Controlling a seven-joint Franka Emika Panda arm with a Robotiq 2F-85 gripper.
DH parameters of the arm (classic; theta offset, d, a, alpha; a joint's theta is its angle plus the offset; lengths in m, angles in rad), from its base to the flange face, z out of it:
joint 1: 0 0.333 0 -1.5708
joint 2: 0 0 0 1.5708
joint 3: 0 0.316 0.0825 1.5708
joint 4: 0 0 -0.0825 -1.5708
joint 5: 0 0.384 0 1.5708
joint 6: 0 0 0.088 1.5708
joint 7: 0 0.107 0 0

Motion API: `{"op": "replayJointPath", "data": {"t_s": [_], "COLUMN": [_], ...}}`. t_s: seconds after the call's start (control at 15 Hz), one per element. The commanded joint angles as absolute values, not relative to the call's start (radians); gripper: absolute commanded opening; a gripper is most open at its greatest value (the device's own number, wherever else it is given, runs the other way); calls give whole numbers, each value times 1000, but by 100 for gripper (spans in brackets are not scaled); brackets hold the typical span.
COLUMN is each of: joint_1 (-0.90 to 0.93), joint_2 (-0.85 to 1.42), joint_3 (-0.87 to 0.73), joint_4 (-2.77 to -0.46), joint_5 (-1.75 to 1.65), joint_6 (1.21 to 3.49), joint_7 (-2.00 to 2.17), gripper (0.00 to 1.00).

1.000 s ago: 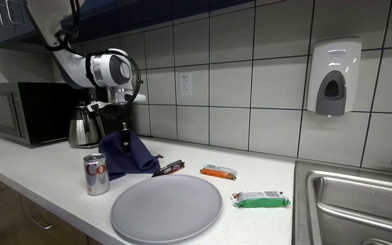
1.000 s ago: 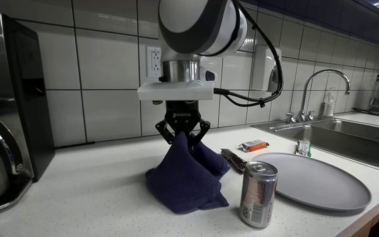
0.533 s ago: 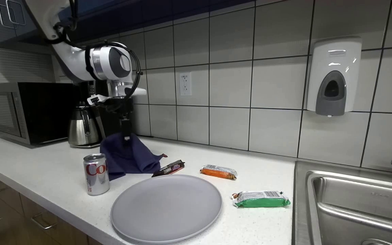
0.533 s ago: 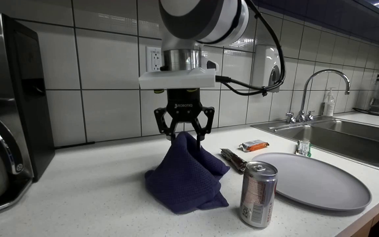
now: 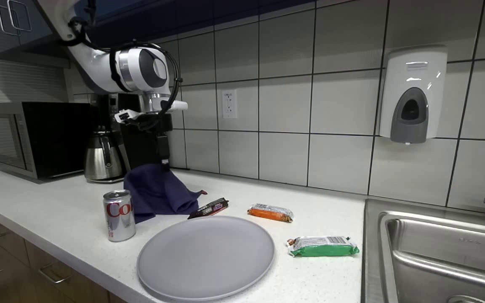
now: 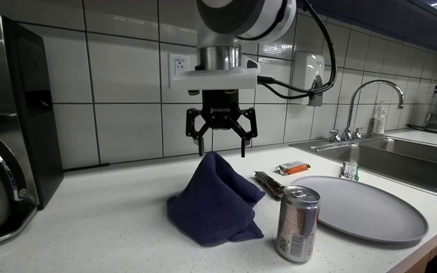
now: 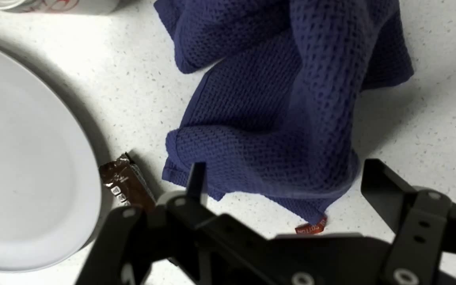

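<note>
My gripper (image 6: 222, 151) stands open just above the peak of a crumpled dark blue-purple towel (image 6: 214, 204), with nothing held. In the wrist view the towel (image 7: 259, 103) passes beneath the spread fingers (image 7: 386, 190), and a small red tag (image 7: 311, 227) pokes out at its corner. A silver Diet Coke can (image 5: 119, 216) stands upright beside the towel. Close by lies a bar in a dark brown wrapper (image 7: 127, 182), near the rim of a round grey plate (image 5: 206, 259).
An orange-wrapped bar (image 5: 270, 213) and a green-wrapped bar (image 5: 323, 246) lie on the counter toward the steel sink (image 5: 375, 252). A coffee maker with a steel carafe (image 5: 102, 158) and a microwave (image 5: 32, 139) stand behind. The tiled wall bears a soap dispenser (image 5: 414, 92).
My gripper has opened from its hold on the towel's top, risen off it and shifted slightly right in both exterior views. The towel stays in a peaked heap; the other things have not moved.
</note>
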State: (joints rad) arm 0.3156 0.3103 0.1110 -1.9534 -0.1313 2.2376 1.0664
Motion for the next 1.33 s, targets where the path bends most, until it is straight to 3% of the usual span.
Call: {"op": "replayJointPath", "data": {"t_s": [0.0,1.27], "joint_1": [292,294], "joint_2": [234,265], "joint_3": [101,102], "joint_4": [-2004,-1985], "joint_5": [-136,-134], "joint_6": [2221,2236], "joint_7": [1033,1054], "gripper": [100,100]}}
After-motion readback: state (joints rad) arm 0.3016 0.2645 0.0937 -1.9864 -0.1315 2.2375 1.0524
